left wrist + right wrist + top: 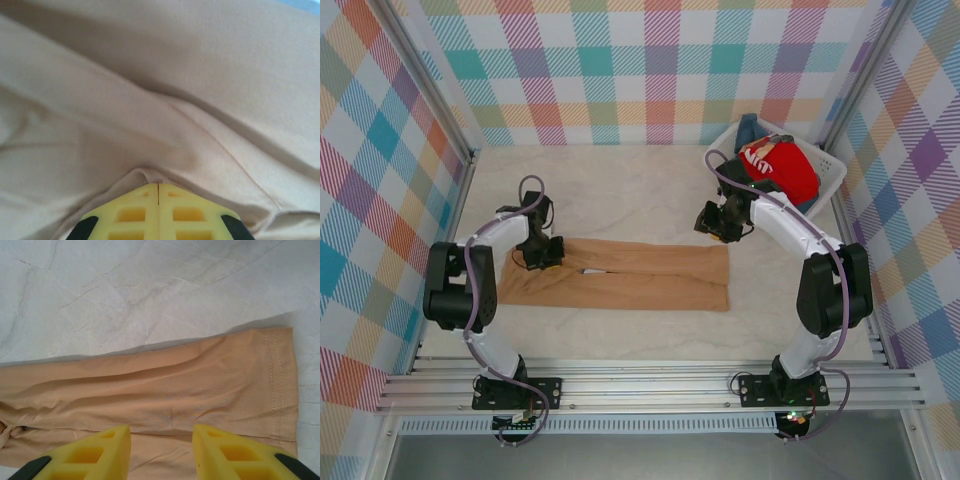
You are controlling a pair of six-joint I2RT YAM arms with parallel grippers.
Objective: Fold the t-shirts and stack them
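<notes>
A pair of tan leggings lies folded into a long strip across the middle of the table. My left gripper (542, 255) is down on its left end. In the left wrist view the yellow fingers (135, 210) are pressed together, the left gripper (158, 186) pinching a small ridge of the tan cloth (150, 100). My right gripper (718, 225) hovers open by the strip's right end. In the right wrist view it (161, 432) hangs over the tan cloth (175, 385) with nothing between its fingers. A red t-shirt (782, 165) with white lettering and a blue one (748, 128) lie in the basket.
The white lattice basket (835, 180) stands at the back right corner, just behind my right arm. The pale marble tabletop (150, 285) runs behind the strip. Checked walls close in the left, back and right sides.
</notes>
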